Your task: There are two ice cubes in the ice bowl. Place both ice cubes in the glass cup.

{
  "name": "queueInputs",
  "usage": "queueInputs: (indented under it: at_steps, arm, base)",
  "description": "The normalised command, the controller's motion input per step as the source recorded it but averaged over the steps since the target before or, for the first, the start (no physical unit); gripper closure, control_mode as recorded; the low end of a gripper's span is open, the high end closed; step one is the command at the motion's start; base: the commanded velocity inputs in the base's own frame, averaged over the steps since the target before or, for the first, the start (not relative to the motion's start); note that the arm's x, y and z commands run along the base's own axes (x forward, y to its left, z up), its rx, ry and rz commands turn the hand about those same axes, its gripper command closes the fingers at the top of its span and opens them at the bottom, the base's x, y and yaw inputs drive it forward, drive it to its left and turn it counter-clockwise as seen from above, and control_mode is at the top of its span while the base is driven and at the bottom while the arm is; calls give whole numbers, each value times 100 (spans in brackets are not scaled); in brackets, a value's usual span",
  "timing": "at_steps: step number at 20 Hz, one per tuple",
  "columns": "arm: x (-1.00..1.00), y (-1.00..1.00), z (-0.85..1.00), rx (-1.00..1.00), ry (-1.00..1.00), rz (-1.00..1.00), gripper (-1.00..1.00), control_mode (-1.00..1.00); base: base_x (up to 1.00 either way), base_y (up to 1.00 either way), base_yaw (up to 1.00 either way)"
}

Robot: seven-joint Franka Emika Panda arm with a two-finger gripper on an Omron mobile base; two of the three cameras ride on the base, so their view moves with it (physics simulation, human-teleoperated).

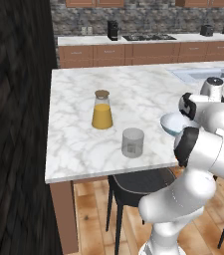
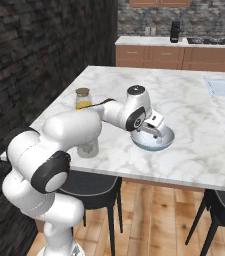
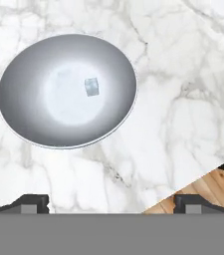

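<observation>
At the near edge of the marble worktop, a dark stool stood tucked under the overhang on the wooden floor. Just above that edge the gripper hung over the stone with its jaws spread wide and nothing between them, its fingertips dark at the bottom of the hand view. In that view the ice bowl lay toward eleven o'clock from the gripper, a shallow grey dish with one small ice cube resting near its centre. In the right base view the hand sat directly over the bowl's near rim. The glass cup stood upright near the worktop's front edge, at about nine o'clock from the bowl in the left base view; what it held could not be made out. Farther back, at about eleven o'clock from the cup, stood the cork-topped carafe of orange juice. On the island, a sink was set into the far right.
</observation>
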Motion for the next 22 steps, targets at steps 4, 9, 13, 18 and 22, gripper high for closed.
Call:
queueInputs:
  at_steps: [4, 9, 13, 18, 22]
  arm:
    - [37, -5, -7, 1, 6, 0, -100, -100]
    - [4, 0, -32, 0, 4, 0, -100, -100]
    - [20, 0, -34, 0, 0, 0, -100, -100]
    - [45, -7, -13, 0, 0, 0, -100, -100]
    - [31, -23, -24, 0, 0, 0, -100, -100]
  base:
    - [0, 0, 0]
    - [0, 0, 0]
    - [0, 0, 0]
    - [0, 0, 0]
    - [0, 0, 0]
